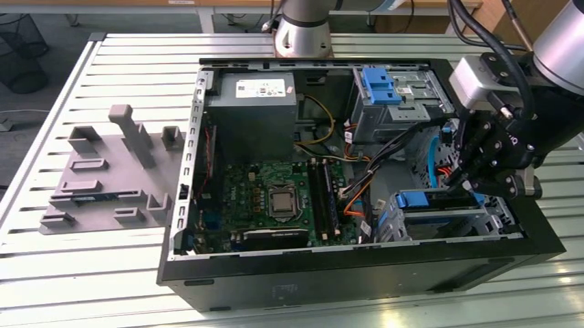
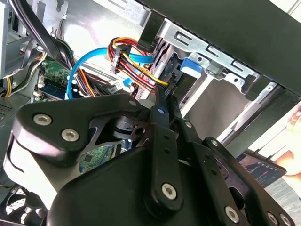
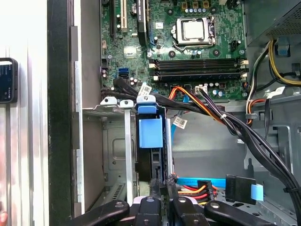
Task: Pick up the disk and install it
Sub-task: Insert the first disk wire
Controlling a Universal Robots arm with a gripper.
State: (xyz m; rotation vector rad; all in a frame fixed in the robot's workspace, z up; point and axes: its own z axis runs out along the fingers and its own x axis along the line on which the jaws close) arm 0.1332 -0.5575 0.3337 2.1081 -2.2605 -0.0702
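An open computer case (image 1: 347, 273) is resting flat on the slatted tabletop (image 1: 137, 68), its motherboard (image 1: 273, 198) lying exposed. Towards the exterior view's right, near the case's front wall, a grey metal drive cage (image 1: 438, 222) is being approached from above by the gripper (image 1: 474, 184).

The disk (image 3: 150, 155) is being seen standing on edge inside that cage, slotted between the cage rails, with its blue plastic bracket tab (image 3: 150, 133) facing outwards towards the wrist camera. Its long axis is being judged to run down into the cage, in line with the direction in which the jaws are pointing. In the first wrist view the gripper (image 3: 164, 200) is sitting at the disk's outer edge, the disk lying straight ahead of the jaws and very close, possibly touching; contact cannot be confirmed.

In the second wrist view the fingertips (image 2: 162, 101) are being shown pressed together, or nearly so, into a narrow point. Whether a thin edge of the bracket is being pinched between them cannot be told.

A bundle of coloured cables (image 2: 129, 70) is lying just beside the jaws.
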